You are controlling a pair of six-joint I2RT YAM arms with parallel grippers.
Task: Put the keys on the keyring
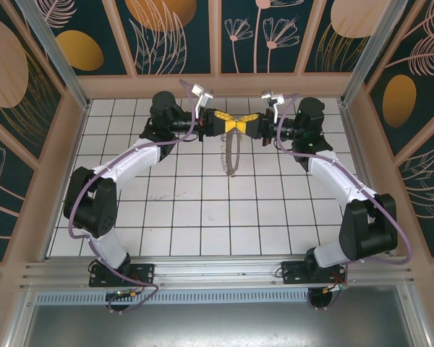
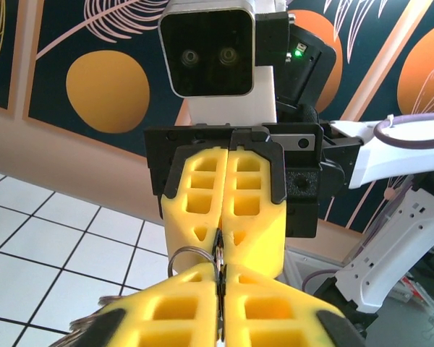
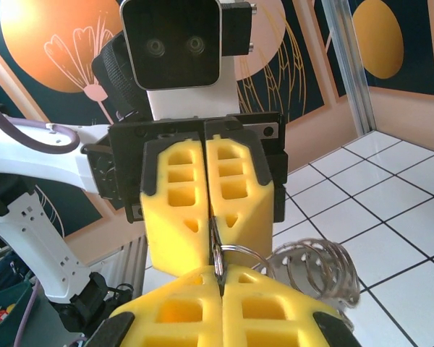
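High above the back of the tiled table, my left gripper (image 1: 231,124) and right gripper (image 1: 243,123) meet tip to tip. Both pairs of yellow fingers are pressed shut on a thin strip of metal at the seam. In the left wrist view my left gripper (image 2: 220,280) pinches it, and a thin wire loop of the keyring (image 2: 179,254) curves out to the left. In the right wrist view my right gripper (image 3: 218,273) pinches the same spot. The keyring (image 3: 315,269) hangs to the right there with its silvery pieces, and dangles below both tips (image 1: 231,155). The keys are hidden.
The white tiled table (image 1: 202,210) spreads out below the arms. It is fenced by a wooden frame (image 1: 217,85) and dark patterned panels at the back and sides. A metal rail (image 1: 217,271) runs along the near edge by the arm bases.
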